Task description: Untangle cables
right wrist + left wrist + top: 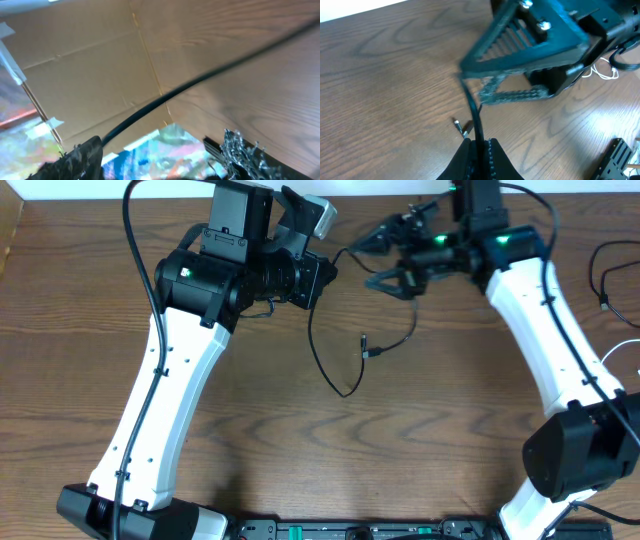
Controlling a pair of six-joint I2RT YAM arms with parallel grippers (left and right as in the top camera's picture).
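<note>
Pinching the black cable (472,107) tight, the left tool (479,144) holds it above the tabletop (250,430), likely so the right tool (362,262), spread wide, can grasp it just to the right.

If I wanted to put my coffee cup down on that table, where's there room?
The bare table between the left arm and right arm, below the black cable loop, is free; so is the strip outside the left arm. Crowded: the top middle, where left claw and right claw meet at the cable.
</note>
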